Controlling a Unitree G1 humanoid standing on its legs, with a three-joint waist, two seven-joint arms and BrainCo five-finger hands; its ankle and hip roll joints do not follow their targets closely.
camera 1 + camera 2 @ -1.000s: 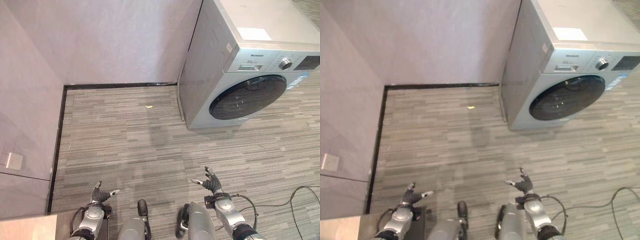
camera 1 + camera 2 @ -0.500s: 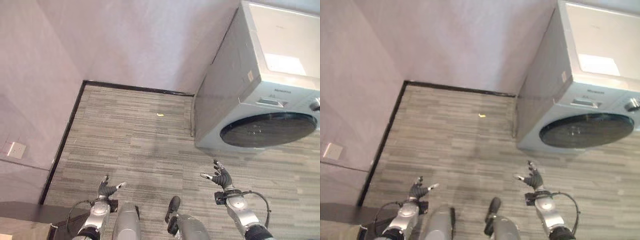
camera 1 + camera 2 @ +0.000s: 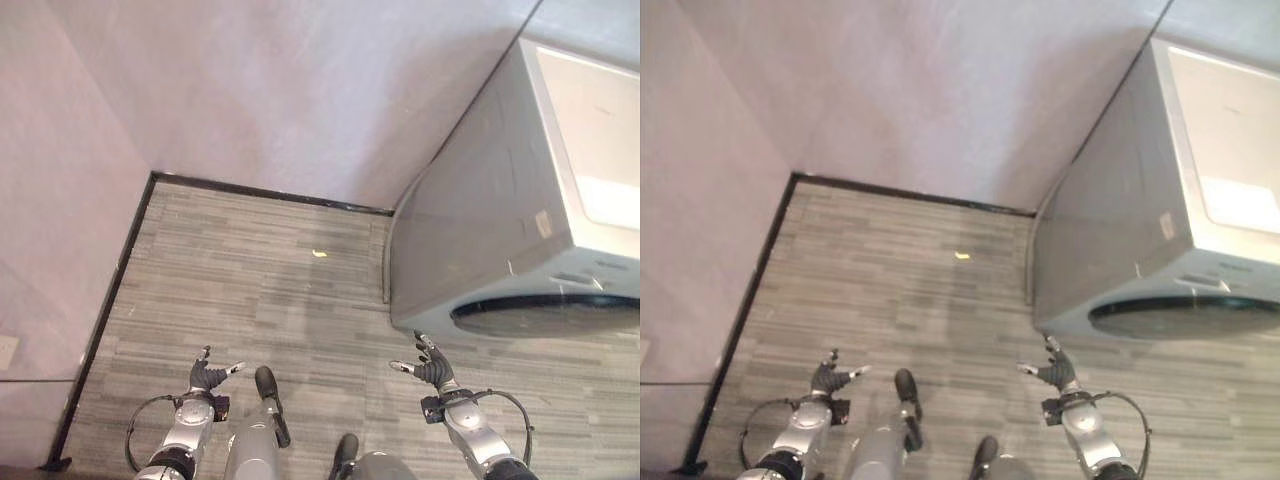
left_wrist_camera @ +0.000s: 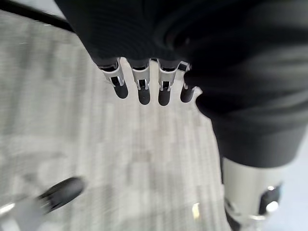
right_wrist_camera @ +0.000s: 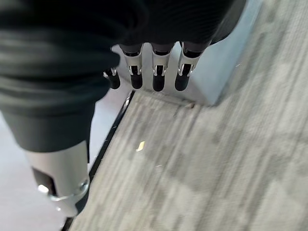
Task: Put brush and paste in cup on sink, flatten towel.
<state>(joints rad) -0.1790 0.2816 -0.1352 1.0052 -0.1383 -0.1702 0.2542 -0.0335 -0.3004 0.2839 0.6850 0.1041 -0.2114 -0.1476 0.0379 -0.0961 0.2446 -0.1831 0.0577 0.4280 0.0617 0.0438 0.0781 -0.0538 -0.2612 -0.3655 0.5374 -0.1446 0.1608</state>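
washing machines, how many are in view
1. The washing machine stands on the floor against the wall, ahead and to the robot's right, past the open right hand. Nothing suggests another.

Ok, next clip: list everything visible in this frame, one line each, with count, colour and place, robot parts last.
Washing machine: one, silver-grey with a dark round door, standing on the floor at the robot's right against the wall.
Small scrap: one, yellowish, lying on the floor near the back wall, left of the washing machine.
Floor: grey striped planks, edged by a black skirting strip along the walls.
Walls: pale grey, meeting in a corner ahead on the left.
Left robot hand: one, silver with dark tips, fingers straight, holding nothing, low at the robot's left above the floor.
Right robot hand: one, same colours, fingers straight, holding nothing, low at the robot's right near the washing machine.
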